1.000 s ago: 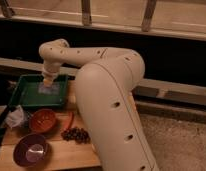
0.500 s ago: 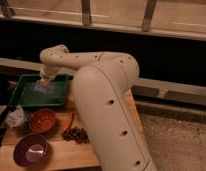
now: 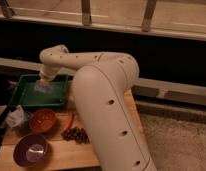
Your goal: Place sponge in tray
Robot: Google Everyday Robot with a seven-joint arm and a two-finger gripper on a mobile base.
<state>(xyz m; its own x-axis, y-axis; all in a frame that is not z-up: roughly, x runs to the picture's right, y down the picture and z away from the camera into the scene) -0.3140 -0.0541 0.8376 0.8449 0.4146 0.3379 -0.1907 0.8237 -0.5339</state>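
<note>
Seemingly tool (image 3: 42, 85) over tray (image 3: 26, 100).

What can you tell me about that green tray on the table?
The tray is a large, shallow green rectangle with a raised rim, plastic-looking, lying flat at the wooden table's back left. The tool hangs over its inside, with the light blue sponge right below it. The orange bowl sits just in front.

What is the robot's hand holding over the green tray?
The hand is low over the green tray with the light blue sponge right at its tip. Whether it grips the sponge, or by which part, cannot be told.
</note>
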